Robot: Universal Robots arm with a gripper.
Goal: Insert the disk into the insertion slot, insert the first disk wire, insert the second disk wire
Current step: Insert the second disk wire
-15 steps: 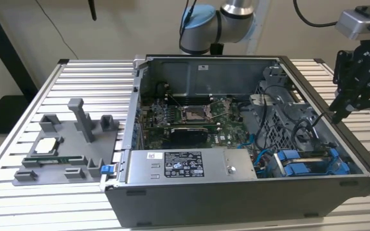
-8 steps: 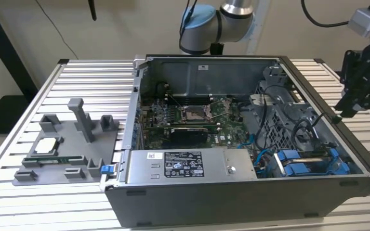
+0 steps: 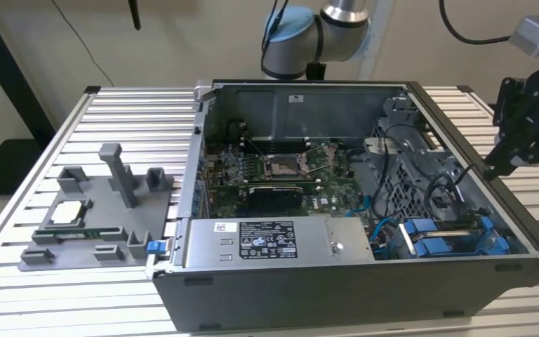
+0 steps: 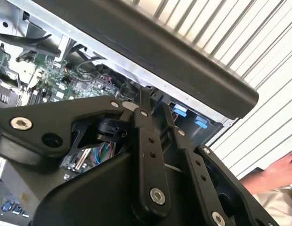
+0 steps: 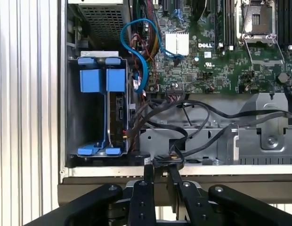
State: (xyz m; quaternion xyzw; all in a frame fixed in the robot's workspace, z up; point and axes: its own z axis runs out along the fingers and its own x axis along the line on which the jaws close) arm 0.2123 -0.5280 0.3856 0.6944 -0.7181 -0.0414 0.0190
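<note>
The disk (image 5: 117,112) sits edge-on in its blue carrier (image 5: 102,80) inside the insertion slot (image 5: 73,117), the grey bay in the case corner. In the exterior view the disk (image 3: 449,239) lies low at that view's right front. My gripper (image 5: 160,168) hangs over the case wall beside the bay, fingers (image 5: 148,172) close together on the black connector of a disk wire (image 5: 166,159), whose black leads run off into the case. The gripper (image 3: 483,168) is at the case's right wall in the exterior view. In the second wrist view the gripper (image 4: 153,99) points down into the case.
A blue cable (image 5: 141,61) loops from the motherboard (image 5: 216,52) towards the bay. The silver power-supply box (image 3: 279,241) fills the case front. A grey fixture (image 3: 92,210) with parts stands on the slatted table at the exterior view's left. A person's hand (image 4: 273,174) rests outside the case.
</note>
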